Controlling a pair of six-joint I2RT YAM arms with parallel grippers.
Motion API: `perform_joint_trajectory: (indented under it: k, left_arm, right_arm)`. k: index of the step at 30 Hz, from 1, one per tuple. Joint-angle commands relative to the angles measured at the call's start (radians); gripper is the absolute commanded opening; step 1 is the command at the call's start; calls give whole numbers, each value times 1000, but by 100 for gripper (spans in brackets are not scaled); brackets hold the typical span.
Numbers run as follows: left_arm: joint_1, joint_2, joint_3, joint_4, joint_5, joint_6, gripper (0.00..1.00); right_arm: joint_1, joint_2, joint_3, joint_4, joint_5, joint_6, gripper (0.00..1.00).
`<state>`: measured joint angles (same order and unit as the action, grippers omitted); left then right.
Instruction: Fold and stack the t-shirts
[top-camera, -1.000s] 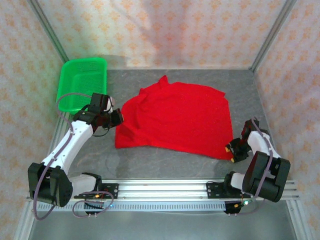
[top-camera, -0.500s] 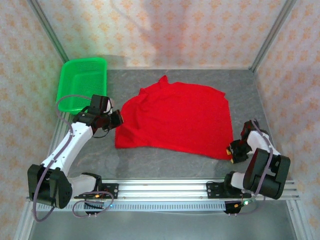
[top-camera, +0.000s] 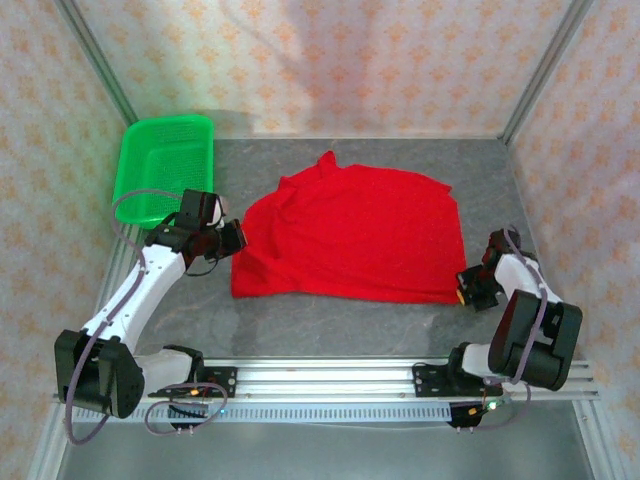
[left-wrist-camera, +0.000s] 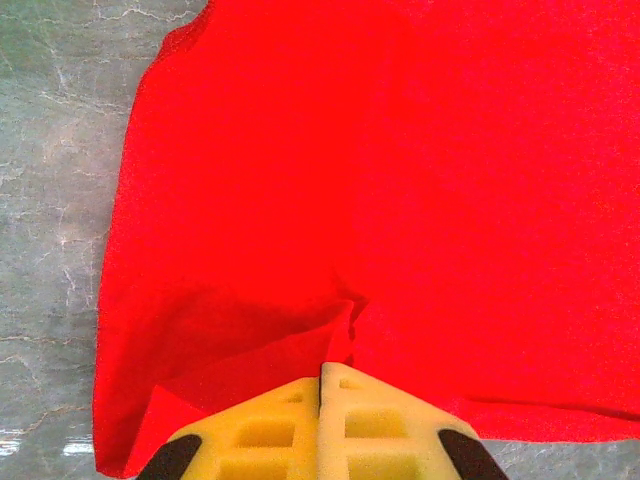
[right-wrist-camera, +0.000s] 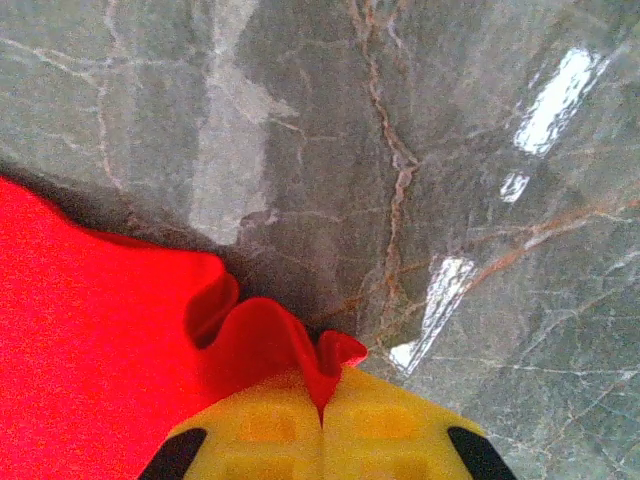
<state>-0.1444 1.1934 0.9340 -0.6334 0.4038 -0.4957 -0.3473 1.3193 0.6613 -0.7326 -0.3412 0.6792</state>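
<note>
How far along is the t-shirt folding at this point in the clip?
Early. Done: the red t-shirt lies spread out on the table. In hand: the left gripper has its jaws shut but empty above the shirt edge nearest it, and the right gripper pinches the shirt's near corner on its side. Left: no fold is made yet, and nothing is stacked.
</note>
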Motion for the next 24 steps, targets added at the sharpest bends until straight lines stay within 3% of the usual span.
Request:
perform_joint_trajectory:
  k: [1,12,24]
  left_arm:
    - [-11,2,51,9,-22,19,0]
    - [-11,63,169,-16,-29,55,0]
    - [-10,196,307,-19,-46,145,0]
  right_arm:
    - [7,-29,41,-35,8,-27,0]
    - [8,-18,180,-92,-58,-76,0]
    - [9,122,331,-103,-89,-132,0]
